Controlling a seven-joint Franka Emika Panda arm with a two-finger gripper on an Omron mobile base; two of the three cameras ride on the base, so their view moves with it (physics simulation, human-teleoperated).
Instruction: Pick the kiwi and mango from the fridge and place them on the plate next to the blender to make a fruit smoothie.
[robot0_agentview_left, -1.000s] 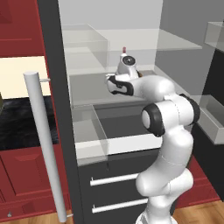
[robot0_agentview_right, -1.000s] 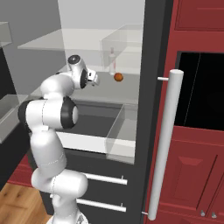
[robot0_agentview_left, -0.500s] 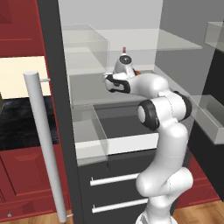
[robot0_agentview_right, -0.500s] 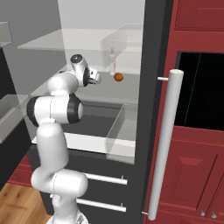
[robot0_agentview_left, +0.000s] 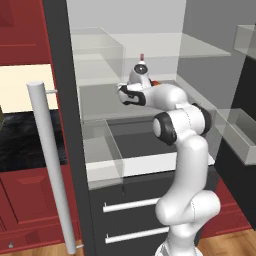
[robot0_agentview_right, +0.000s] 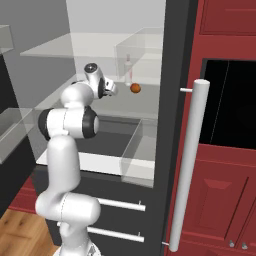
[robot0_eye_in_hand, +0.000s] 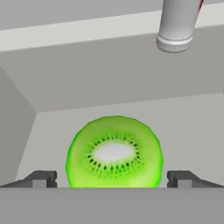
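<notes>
Fridge (robot0_agentview_left: 65, 125) shelf, kiwi (robot0_eye_in_hand: 114, 152) between open tool (robot0_eye_in_hand: 113, 178) tips, bottle (robot0_eye_in_hand: 177, 24) behind

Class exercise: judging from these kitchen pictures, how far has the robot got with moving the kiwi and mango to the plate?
Done: the fridge stands open and the arm reaches onto its shelf. In hand: the open claw brackets the kiwi, one fingertip on each side, not closed on it. Left: grasp the kiwi and carry it out; the mango sits on the shelf beside a bottle, untouched.
</notes>
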